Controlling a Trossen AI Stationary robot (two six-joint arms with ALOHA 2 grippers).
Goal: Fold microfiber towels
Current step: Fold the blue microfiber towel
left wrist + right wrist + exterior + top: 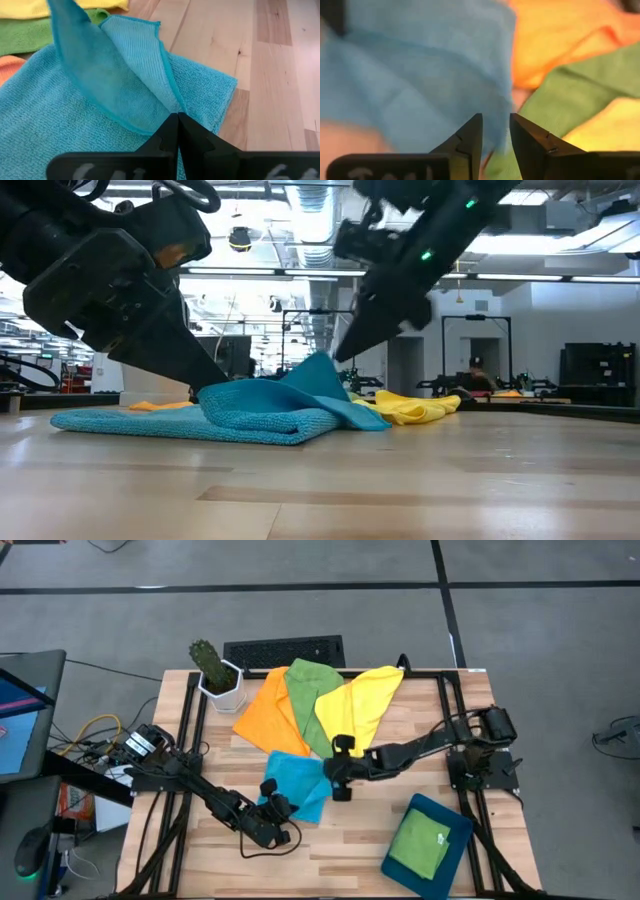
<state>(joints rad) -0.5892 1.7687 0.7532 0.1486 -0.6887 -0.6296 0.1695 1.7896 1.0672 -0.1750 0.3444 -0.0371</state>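
The bright blue towel [297,783] lies near the table's middle, one part of it drawn up into a peak [320,367]. My left gripper [279,808] is shut on its near side. My right gripper [336,784] is part open by the raised part at the towel's right side. Behind the blue towel, the orange towel [265,712], a green towel [305,690] and the yellow towel [358,702] lie overlapping on the table. A folded green towel [420,844] rests in the dark teal tray [452,820]. My left gripper pinches the blue towel at its near edge [172,111] between its two shut fingers [170,131], slanting down from the near left. A fold of cloth rises away from the fingertips, and the rest lies flat on the table. My right gripper has nothing between its parted fingers, coming slanting down from the right. The raised part stands up as a peak [322,365] clear of the table, while the towel's lower part stays on the wood.
A potted cactus [214,672] stands at the far left corner, with a black keyboard [283,650] beyond the far edge. The tray sits at the near right. Bare wood [340,840] shows along the near edge between my left arm and the tray.
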